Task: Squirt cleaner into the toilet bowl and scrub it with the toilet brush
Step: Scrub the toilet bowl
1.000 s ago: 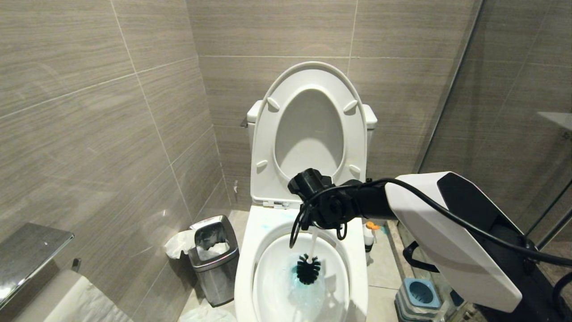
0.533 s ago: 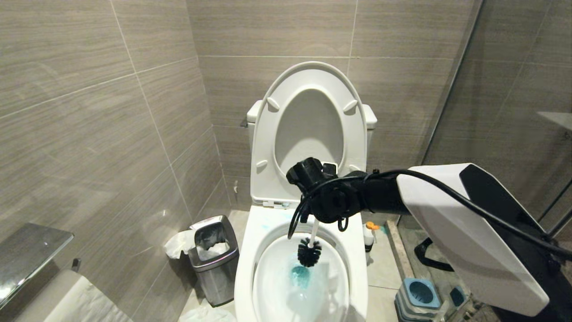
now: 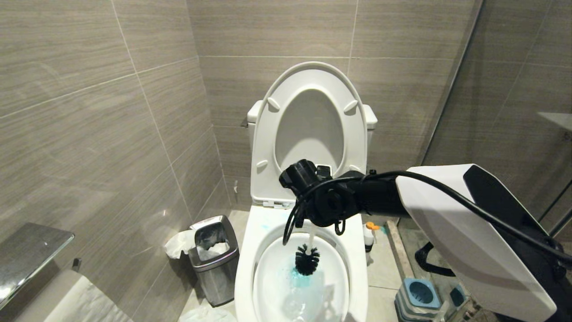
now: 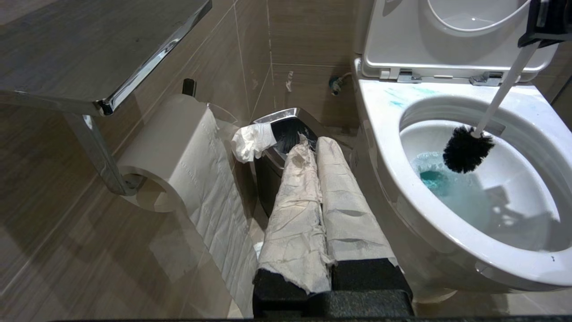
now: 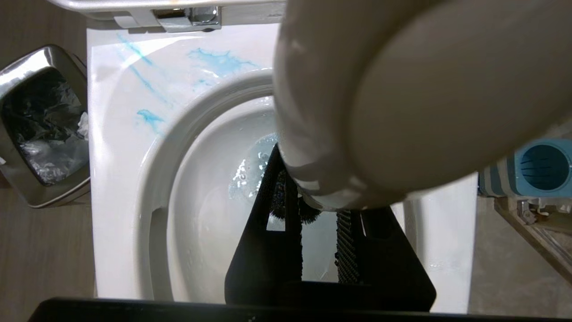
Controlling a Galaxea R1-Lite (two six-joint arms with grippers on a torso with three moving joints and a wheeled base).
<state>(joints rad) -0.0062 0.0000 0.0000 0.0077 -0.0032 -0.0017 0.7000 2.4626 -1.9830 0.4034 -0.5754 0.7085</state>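
Now the right tool (image 3: 313,223) is squeezing the toilet brush (image 3: 307,260) handle, holding its black head inside the toilet bowl (image 3: 250,268) above blue cleaner (image 3: 298,281). Keep bristles pressing ceramic. Left tool (image 4: 319,179), parked, is pressed together.

Glossy ceramic toilet bowl (image 3: 250,250); polished steel bin (image 3: 213,264).
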